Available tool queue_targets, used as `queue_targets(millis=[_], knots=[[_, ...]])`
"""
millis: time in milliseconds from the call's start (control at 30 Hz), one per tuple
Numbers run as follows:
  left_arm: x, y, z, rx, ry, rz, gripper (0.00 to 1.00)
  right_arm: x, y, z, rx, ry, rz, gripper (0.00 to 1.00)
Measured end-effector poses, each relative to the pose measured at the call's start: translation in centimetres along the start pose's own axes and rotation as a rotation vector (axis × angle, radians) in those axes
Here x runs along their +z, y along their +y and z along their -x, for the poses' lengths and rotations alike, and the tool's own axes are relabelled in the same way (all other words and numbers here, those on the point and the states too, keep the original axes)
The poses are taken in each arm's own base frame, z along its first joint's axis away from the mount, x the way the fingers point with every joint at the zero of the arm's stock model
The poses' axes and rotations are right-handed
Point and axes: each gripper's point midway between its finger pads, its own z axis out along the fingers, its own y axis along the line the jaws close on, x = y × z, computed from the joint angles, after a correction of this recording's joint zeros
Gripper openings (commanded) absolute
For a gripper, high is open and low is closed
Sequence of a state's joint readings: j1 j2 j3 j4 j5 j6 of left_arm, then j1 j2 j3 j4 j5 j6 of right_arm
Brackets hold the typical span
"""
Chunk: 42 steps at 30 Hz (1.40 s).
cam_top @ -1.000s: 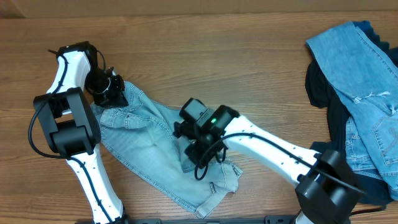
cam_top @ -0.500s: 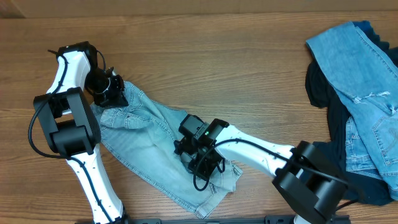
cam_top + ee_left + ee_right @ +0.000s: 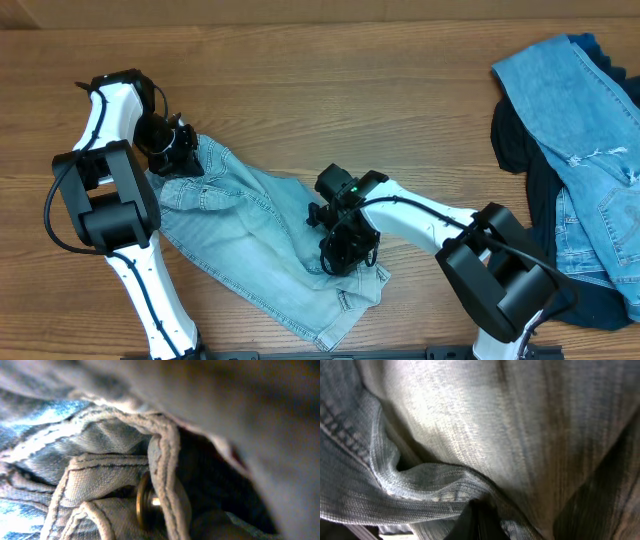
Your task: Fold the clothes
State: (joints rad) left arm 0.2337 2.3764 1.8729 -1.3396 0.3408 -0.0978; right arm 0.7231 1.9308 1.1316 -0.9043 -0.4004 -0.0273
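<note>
The left gripper (image 3: 172,152) stays shut on the waistband (image 3: 100,480) of the pale denim shorts (image 3: 240,225) at the far left of the wooden table (image 3: 350,90). It has hardly shifted over the last second. Its wrist camera is filled by the band's stitched edge and the metal button (image 3: 145,505).

The shorts lie spread diagonally from that corner down towards the middle front of the table.

The change is at the right gripper (image 3: 345,250). It remains shut, pressing down on the leg cloth, and its wrist view shows denim bunched at the fingertips. Within the second it has dipped towards the front edge and then swung rightwards. The cloth between the two grippers now looks drawn out flatter, which I judge to be smoothing ahead of the first fold.

At the far right, the ripped jeans (image 3: 580,110) and dark navy cloth (image 3: 512,145) lie heaped, unchanged and not yet folded.
</note>
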Motion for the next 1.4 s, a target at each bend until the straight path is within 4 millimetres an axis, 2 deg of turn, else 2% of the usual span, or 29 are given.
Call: queue_targets(millis=[167,233,333,367,400,433,500,533,667,733,833,867,933,1033,1100,1167,1233,1267,1367,1400], knots=[[0.0,-0.3,0.5,0.012,-0.024,-0.002,0.04,-0.4,-1.1,1.5,0.151,-0.050,0.127,0.04],[-1.7,-1.2,2.1,0.068,-0.144,0.012,0.04,-1.1,-2.2,2.8,0.196,-0.106,0.133,0.04],[-8.7,-4.4,1.8,0.190,-0.359,0.015,0.04,-2.2,-4.4,4.5,0.260,-0.179,0.080,0.04],[-12.6,-5.9,0.7,0.238,-0.462,0.010,0.04,-2.5,-4.8,5.0,0.262,-0.196,0.056,0.04],[-15.2,-6.8,-0.2,0.274,-0.533,0.006,0.04,-3.1,-5.7,5.7,0.272,-0.223,0.014,0.04],[-17.0,-7.3,-1.0,0.295,-0.581,0.005,0.04,-3.6,-6.5,6.3,0.282,-0.247,-0.017,0.04],[-20.0,-8.0,-2.7,0.329,-0.663,0.012,0.04,-5.5,-9.9,7.9,0.326,-0.325,-0.124,0.04],[-21.1,-8.2,-3.3,0.342,-0.693,0.017,0.04,-6.8,-12.5,8.6,0.364,-0.369,-0.206,0.04],[-21.7,-8.1,-3.7,0.347,-0.711,0.027,0.04,-10.5,-20.0,8.8,0.493,-0.462,-0.404,0.04],[-21.5,-7.9,-4.0,0.356,-0.697,0.039,0.04,-12.5,-24.5,7.9,0.583,-0.508,-0.479,0.04],[-21.4,-8.0,-4.1,0.392,-0.691,0.055,0.04,-14.5,-29.4,5.6,0.706,-0.542,-0.534,0.04],[-21.3,-8.1,-4.1,0.403,-0.690,0.070,0.04,-14.8,-30.0,5.1,0.723,-0.542,-0.538,0.04],[-20.4,-8.2,-4.2,0.432,-0.676,0.113,0.04,-14.8,-29.9,5.1,0.721,-0.531,-0.548,0.04],[-15.3,-9.9,-5.0,0.522,-0.578,0.147,0.04,-14.8,-27.7,5.6,0.704,-0.478,-0.507,0.04],[-11.0,-9.8,-5.2,0.549,-0.518,0.153,0.04,-16.6,-25.8,7.5,0.678,-0.510,-0.437,0.04],[-6.1,-8.8,-5.5,0.558,-0.464,0.121,0.04,-19.7,-24.0,8.0,0.661,-0.575,-0.407,0.04],[-2.8,-8.2,-6.0,0.576,-0.430,0.090,0.04,-24.3,-21.0,6.4,0.662,-0.648,-0.387,0.04],[-1.3,-8.6,-6.3,0.608,-0.427,0.075,0.04,-27.9,-19.0,5.5,0.643,-0.731,-0.387,0.04],[0.1,-11.2,-6.1,0.688,-0.449,0.046,0.04,-30.6,-16.1,2.7,0.644,-0.763,-0.379,0.04],[0.9,-11.7,-6.1,0.702,-0.434,0.041,0.04,-30.6,-15.6,2.1,0.652,-0.749,-0.376,0.04]])
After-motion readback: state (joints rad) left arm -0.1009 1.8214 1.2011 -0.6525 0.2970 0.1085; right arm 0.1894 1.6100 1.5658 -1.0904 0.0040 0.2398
